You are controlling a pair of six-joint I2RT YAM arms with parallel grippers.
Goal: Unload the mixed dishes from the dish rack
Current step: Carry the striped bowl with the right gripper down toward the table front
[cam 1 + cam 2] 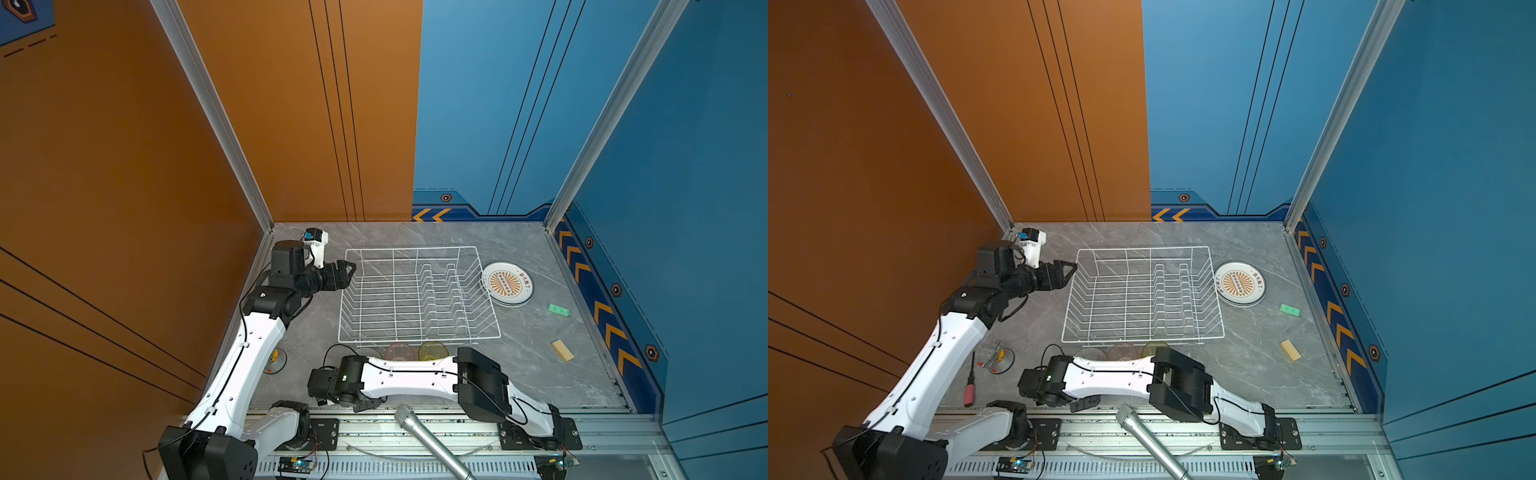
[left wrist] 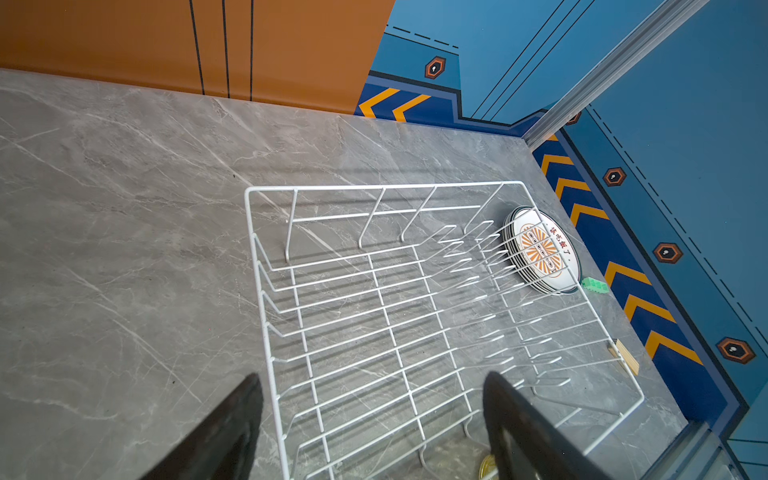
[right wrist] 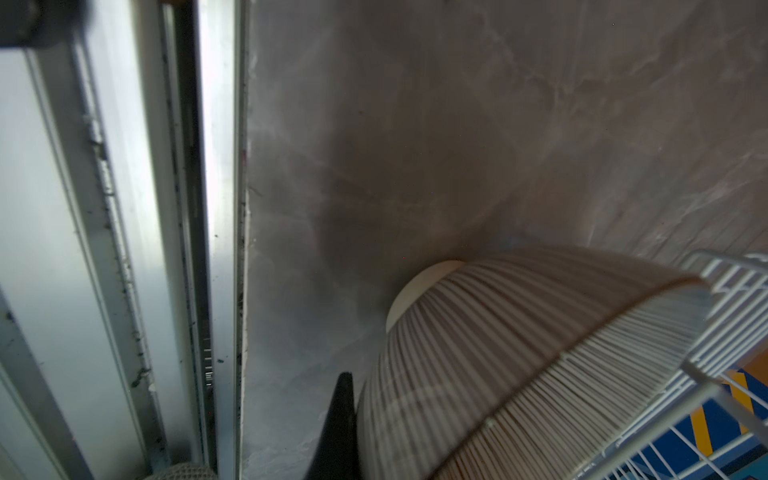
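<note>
White wire dish rack (image 1: 417,293) centres the bench (image 1: 519,365), plates (image 1: 507,283) stacked at its right; the right arm (image 1: 411,374) screens the tumblers (image 1: 432,351) along its near edge. Left claw (image 1: 352,272) released, right claw (image 1: 366,404) clenched; striped bowl (image 3: 519,353) plain only in right wrist view.

Both top views look down from high above the surface's (image 1: 519,374) near edge, sharing the whole dish rack (image 1: 415,339). The left wrist view looks across the rack from the left edge toward the far right corner; the right wrist view sits close beside the striped bowl (image 3: 519,353).
</note>
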